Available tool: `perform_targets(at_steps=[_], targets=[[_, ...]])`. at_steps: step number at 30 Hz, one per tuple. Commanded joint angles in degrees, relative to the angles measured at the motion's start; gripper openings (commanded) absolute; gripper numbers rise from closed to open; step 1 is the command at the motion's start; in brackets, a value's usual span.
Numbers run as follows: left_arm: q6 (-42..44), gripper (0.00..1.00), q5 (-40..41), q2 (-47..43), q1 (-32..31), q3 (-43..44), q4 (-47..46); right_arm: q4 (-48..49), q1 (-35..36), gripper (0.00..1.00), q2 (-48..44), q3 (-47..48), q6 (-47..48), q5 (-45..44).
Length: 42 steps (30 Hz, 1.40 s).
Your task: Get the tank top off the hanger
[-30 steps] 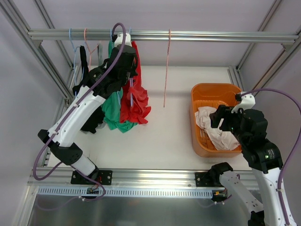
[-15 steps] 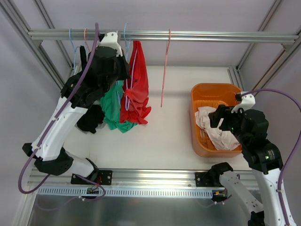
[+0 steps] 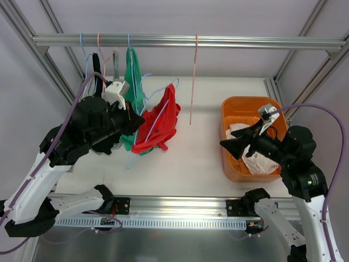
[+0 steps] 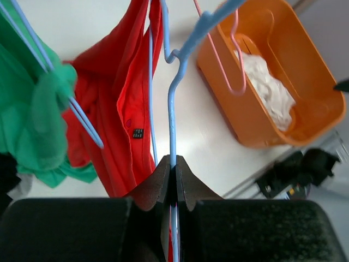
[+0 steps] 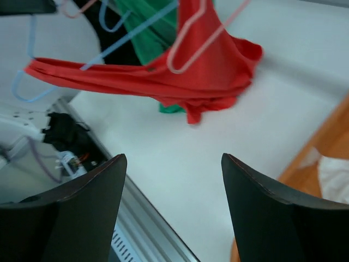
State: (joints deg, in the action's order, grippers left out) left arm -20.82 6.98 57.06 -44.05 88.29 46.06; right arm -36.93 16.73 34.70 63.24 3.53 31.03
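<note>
Red tank top (image 3: 159, 126): a second ago it hung straight down under the rail (image 3: 229, 41). Now it is off the rail with its hanger, slung high over the table (image 3: 202, 158) between the two arms, and still threaded on the wire.
Blue hanger (image 4: 173, 103): we have lifted it clear of the rail and tipped it. Its hook now points up and away, hooked on nothing.
Left gripper (image 4: 173, 164): pinched tight on the hanger's wire, as it was up at the rail. The arm has drawn back towards its base.
Right gripper (image 5: 172, 210): jaws wide with nothing between them. It has swung away from the orange basket (image 3: 248, 101) to face the red cloth, and is not yet touching it.
Green garment (image 3: 132, 76): left behind on the rail, its lower part just beside the red top.
Pink hanger (image 3: 193, 82): bare, on the rail as before.
Meaning for the task: we judge the carry-off done and the stripping not yet begun. With the hanger held firm on one side, the free hand is lined up to take the fabric and pull it off the wire, towards the basket where a white cloth (image 3: 256, 162) already lies.
</note>
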Motion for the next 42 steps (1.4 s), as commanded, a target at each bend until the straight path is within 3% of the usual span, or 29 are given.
perform_targets(at_steps=[1, 6, 9, 13, 15, 19, 24, 30, 35, 39, 40, 42], targets=[[-3.4, 0.0, -9.5, -5.0, -1.3, -6.0, 0.3, 10.8, -0.1, 0.75, -1.1, -1.8, -5.4, 16.0], [-4.5, 0.0, -16.9, -13.4, -1.5, -15.6, 3.8, 21.2, 2.8, 0.72, -1.2, -7.2, -14.2, 18.3], [-5.3, 0.0, -18.8, -16.0, -1.5, -21.7, 6.6, 23.0, 9.2, 0.7, -1.9, -12.0, -13.3, 11.4], [-6.2, 0.0, -25.2, -18.7, -1.5, -27.7, 6.5, 27.2, 19.6, 0.68, -2.1, -21.4, -13.1, -4.0], [-6.6, 0.0, -26.6, -19.2, -1.6, -28.3, 6.4, 29.5, 23.7, 0.66, -1.4, -24.6, -14.2, -11.2], [-7.3, 0.0, -29.9, -20.2, -1.7, -28.1, 3.9, 39.8, 30.0, 0.64, 1.5, -31.4, -15.1, -16.5], [-7.8, 0.0, -35.0, -20.7, -1.7, -27.5, 0.4, 44.3, 36.3, 0.63, 6.0, -32.9, -13.9, -24.6], [-8.1, 0.0, -37.7, -20.1, -1.9, -27.2, -2.3, 48.2, 38.0, 0.58, 8.2, -32.8, -12.8, -30.7], [-8.3, 0.0, -38.4, -20.6, -2.1, -26.7, -3.4, 48.3, 38.1, 0.52, 10.3, -31.8, -11.2, -30.7], [-8.4, 0.0, -38.4, -20.8, -2.1, -26.5, -4.2, 48.3, 38.4, 0.35, 11.4, -31.6, -10.6, -30.7], [-8.4, 0.0, -38.4, -20.8, -2.1, -26.5, -4.3, 48.2, 38.4, 0.2, 11.4, -31.5, -10.5, -30.7], [-8.3, 0.0, -37.9, -20.8, -2.1, -26.7, -4.4, 47.7, 38.4, 0.1, 10.8, -31.3, -10.4, -30.8]])
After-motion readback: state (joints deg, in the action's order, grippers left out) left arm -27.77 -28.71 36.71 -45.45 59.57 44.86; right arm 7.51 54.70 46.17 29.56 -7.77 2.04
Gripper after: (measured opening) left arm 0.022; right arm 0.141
